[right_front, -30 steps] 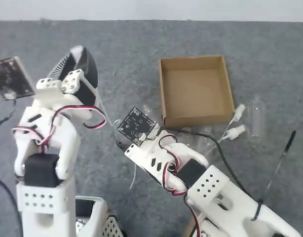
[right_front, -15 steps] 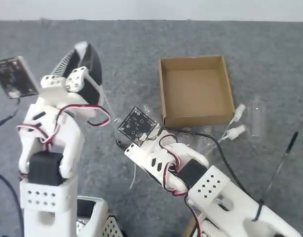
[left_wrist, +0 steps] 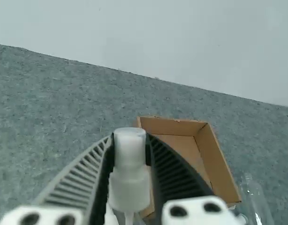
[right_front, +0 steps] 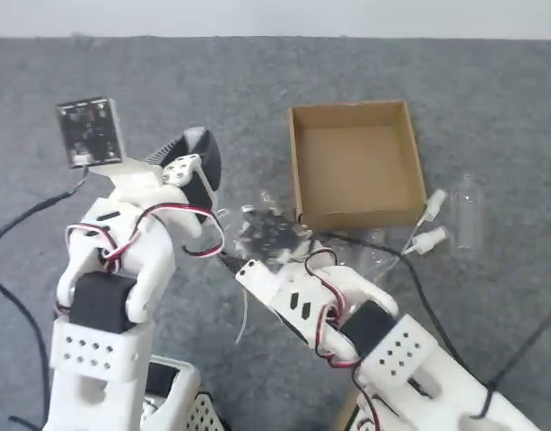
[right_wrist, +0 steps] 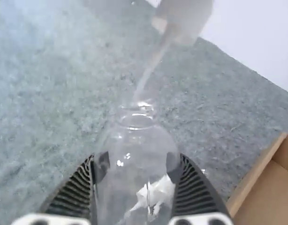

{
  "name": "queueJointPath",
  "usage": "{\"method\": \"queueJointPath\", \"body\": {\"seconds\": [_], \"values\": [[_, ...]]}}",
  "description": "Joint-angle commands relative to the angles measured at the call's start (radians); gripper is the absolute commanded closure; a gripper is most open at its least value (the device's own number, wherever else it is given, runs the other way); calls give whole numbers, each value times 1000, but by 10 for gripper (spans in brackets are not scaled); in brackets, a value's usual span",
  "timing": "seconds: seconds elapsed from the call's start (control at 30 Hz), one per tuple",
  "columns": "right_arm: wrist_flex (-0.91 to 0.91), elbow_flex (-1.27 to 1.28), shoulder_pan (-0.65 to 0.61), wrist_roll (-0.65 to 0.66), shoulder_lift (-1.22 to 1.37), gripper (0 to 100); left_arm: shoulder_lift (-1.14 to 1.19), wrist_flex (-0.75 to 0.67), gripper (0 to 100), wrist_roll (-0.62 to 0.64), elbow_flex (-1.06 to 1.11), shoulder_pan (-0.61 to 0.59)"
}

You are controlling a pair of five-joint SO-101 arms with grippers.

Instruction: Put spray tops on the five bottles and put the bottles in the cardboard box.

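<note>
left end effector (left_wrist: 130, 140): pinching a top (left_wrist: 129, 180), held over the bottle
right end effector (right_wrist: 137, 162): clamped round a bottle (right_wrist: 134, 140), tube (right_wrist: 151, 70) tip right at its mouth
box (right_front: 361, 217): on the table (right_front: 491, 108), near both arms
spare tops (right_front: 430, 241) + spare bottle (right_front: 469, 211): lying just beside the box

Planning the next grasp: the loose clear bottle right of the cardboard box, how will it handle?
Likely light: the bottle looks clear and empty. It seems to lie on its side on the carpet, so a nudge may roll it, though the pile should damp that. Its smooth round wall could slip when squeezed.
</note>
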Motion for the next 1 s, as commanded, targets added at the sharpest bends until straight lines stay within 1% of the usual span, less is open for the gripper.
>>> {"method": "queueJointPath", "body": {"seconds": [0.0,0.13,0.27,0.33,0.43,0.6,0.73,0.8,0.97], "values": [[-113,26,56,-143,-97,993,-21,-2,989,0,-7,6],[-193,44,77,-150,-48,993,-46,5,989,-11,-4,14],[-232,44,81,-150,15,993,-133,25,988,-127,1,97],[-239,44,81,-150,27,993,-163,44,987,-140,1,126],[-237,44,79,-150,27,993,-167,41,979,-143,33,135],[-236,48,79,-150,27,993,-167,40,864,-144,82,130],[-229,49,77,-150,27,993,-169,32,864,-147,15,127],[-228,49,77,-150,27,993,-167,32,863,-180,-38,126],[-228,63,76,-150,27,993,-166,20,863,-192,-117,41]]}}
